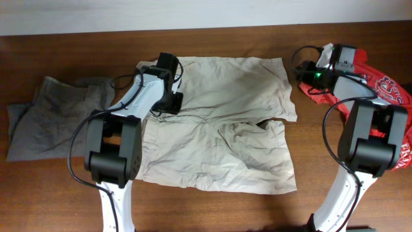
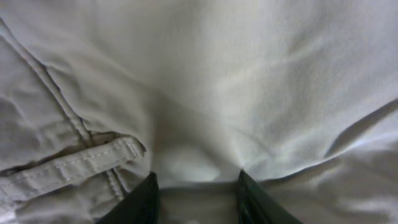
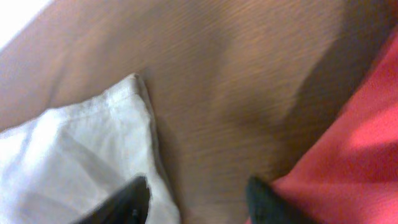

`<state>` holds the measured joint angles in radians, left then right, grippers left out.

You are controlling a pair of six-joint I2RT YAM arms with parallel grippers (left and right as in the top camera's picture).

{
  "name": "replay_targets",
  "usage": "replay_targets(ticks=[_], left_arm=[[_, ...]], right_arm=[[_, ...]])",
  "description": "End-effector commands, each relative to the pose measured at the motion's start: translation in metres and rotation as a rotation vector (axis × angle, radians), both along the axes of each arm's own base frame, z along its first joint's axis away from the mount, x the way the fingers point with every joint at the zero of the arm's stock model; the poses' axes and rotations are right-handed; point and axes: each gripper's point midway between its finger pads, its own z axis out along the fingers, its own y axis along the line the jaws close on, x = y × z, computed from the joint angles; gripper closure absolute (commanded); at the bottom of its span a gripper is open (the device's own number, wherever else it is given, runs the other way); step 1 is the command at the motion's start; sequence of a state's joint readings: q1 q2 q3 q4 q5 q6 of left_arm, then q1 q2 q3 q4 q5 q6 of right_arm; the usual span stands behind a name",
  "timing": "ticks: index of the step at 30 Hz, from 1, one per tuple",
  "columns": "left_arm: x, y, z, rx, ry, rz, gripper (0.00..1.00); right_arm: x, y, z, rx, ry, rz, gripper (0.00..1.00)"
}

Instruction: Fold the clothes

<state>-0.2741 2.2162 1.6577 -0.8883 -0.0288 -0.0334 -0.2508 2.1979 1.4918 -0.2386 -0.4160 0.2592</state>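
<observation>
The pale beige shorts (image 1: 225,129) lie spread flat in the middle of the table, waistband to the left. My left gripper (image 1: 168,103) is down on the waistband area. In the left wrist view its fingers (image 2: 196,177) are apart and press into the cloth, with a small hump of fabric between them and a belt loop (image 2: 74,165) to their left. My right gripper (image 1: 301,74) is open and empty. It hovers over bare wood (image 3: 196,186) between the shorts' far right corner (image 3: 74,143) and the red T-shirt (image 3: 354,143).
Darker grey-olive shorts (image 1: 55,116) lie crumpled at the left of the brown wooden table (image 1: 64,187). The red T-shirt with white lettering (image 1: 386,87) lies at the far right, under the right arm. A pale wall runs behind the table's far edge.
</observation>
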Motion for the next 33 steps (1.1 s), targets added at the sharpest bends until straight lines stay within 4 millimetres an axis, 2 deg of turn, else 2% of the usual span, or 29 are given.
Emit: replay_targets(ticks=[1,4,8,12,14,17,21,24,29,33], left_arm=[[0.002,0.002,0.0,0.041,0.034,-0.032,0.59],[0.017,-0.002,0.03,0.029,-0.011,-0.032,0.59],[0.034,-0.005,0.082,0.02,-0.094,-0.029,0.59],[0.04,-0.001,0.125,0.033,-0.171,-0.02,0.59],[0.039,0.0,0.137,0.027,-0.191,-0.019,0.55],[0.031,0.0,0.135,0.024,-0.156,-0.023,0.53],[0.005,-0.01,0.122,-0.035,-0.041,-0.042,0.55],[-0.01,-0.009,0.114,-0.029,0.026,-0.039,0.55],[-0.039,-0.01,0.09,-0.034,0.146,-0.045,0.55],[-0.06,-0.013,0.061,-0.056,0.23,-0.048,0.56]], right_arm=[[-0.015,0.03,0.058,0.155,-0.047,0.128,0.41],[-0.035,0.034,0.079,0.118,-0.025,0.176,0.39],[-0.074,0.035,0.102,0.029,0.053,0.217,0.36],[-0.118,0.031,0.107,-0.051,0.209,0.186,0.35],[-0.14,0.041,0.104,-0.022,0.297,0.199,0.34],[-0.169,0.058,0.09,0.014,0.421,0.233,0.34],[-0.202,0.082,0.06,0.036,0.539,0.29,0.34],[-0.217,0.096,0.038,0.042,0.583,0.318,0.34],[-0.223,0.105,0.003,0.045,0.571,0.285,0.33],[-0.214,0.104,-0.017,0.026,0.486,0.279,0.33]])
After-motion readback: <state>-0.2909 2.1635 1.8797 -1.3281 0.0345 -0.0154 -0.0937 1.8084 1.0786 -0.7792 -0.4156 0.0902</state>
